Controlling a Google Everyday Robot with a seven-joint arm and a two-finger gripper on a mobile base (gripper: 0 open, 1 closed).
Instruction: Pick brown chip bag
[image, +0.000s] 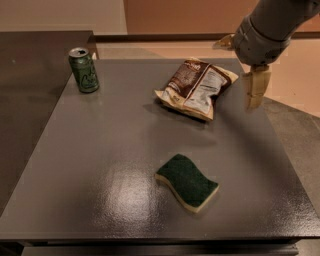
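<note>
The gripper (255, 91) hangs empty just right of the bag (196, 87), likely lining up a grasp; it is fully open.

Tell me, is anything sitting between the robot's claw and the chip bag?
Nothing. In the camera view, only a stretch of bare table separates the chip bag from the gripper hanging beside its right edge.
</note>
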